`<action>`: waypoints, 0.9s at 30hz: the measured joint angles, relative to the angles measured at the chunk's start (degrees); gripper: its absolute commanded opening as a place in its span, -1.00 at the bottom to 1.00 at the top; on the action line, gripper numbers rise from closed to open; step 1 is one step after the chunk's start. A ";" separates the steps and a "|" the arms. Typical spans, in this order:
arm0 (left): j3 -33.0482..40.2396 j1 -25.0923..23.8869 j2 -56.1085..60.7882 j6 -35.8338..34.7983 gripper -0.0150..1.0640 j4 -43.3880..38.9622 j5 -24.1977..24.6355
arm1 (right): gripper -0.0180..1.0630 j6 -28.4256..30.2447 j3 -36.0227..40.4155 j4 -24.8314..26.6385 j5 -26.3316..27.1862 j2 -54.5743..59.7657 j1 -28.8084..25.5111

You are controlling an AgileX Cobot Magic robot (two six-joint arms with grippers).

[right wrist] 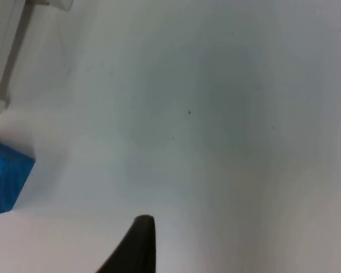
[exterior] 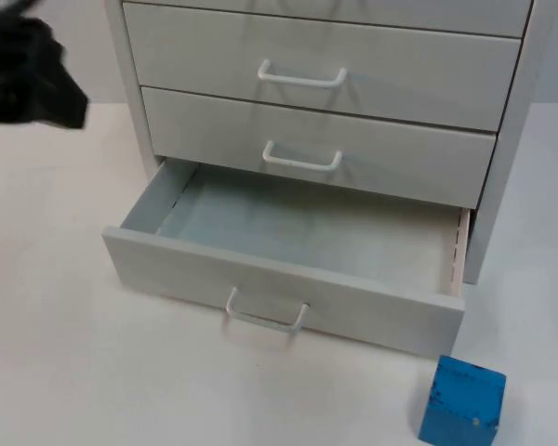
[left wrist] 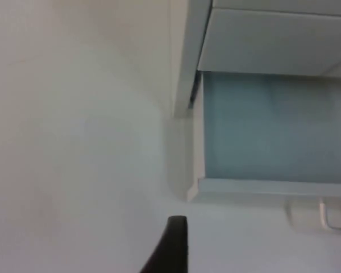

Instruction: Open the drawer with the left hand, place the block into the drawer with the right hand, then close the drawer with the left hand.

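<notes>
The grey cabinet's bottom drawer (exterior: 177,267) stands pulled out, its pale blue inside bare, a white handle (exterior: 265,321) on its front. The same drawer (left wrist: 261,187) lies open in the left wrist view. A blue block (exterior: 463,401) sits on the white table off the drawer's front right corner, and it appears again in the right wrist view (right wrist: 4,177). My left gripper (exterior: 33,74) hangs blurred over the table left of the cabinet, away from the drawer. Over bare table, my right gripper (right wrist: 137,245) is off to one side of the block, apart from it.
Two shut drawers with white handles (exterior: 302,77) (exterior: 302,160) sit above the open one. The cabinet body (exterior: 516,158) stands at the back right. White table top (exterior: 65,353) runs in front of and left of the drawer.
</notes>
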State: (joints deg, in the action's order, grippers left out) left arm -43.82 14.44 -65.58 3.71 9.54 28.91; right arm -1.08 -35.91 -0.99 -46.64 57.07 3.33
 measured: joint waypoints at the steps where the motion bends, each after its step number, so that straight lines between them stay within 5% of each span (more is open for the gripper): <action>1: 0.00 -0.44 1.25 -0.10 0.72 -0.45 0.76 | 0.98 0.00 0.00 0.11 -0.22 0.00 0.00; 6: 0.00 -0.57 6.48 -1.75 0.94 -2.26 3.04 | 0.98 0.34 0.00 1.32 -0.44 -0.26 0.00; 14: 0.04 -0.57 13.90 -2.20 0.96 -3.84 6.79 | 0.98 4.38 0.00 5.37 -0.80 -2.96 1.80; 27: 0.13 -0.57 26.80 -2.43 0.96 -4.82 14.15 | 0.98 5.93 0.00 2.02 -0.80 -3.74 18.71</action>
State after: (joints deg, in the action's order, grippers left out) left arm -43.69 13.86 -38.77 1.28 4.71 43.06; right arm 4.85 -35.91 1.03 -47.43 53.33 22.04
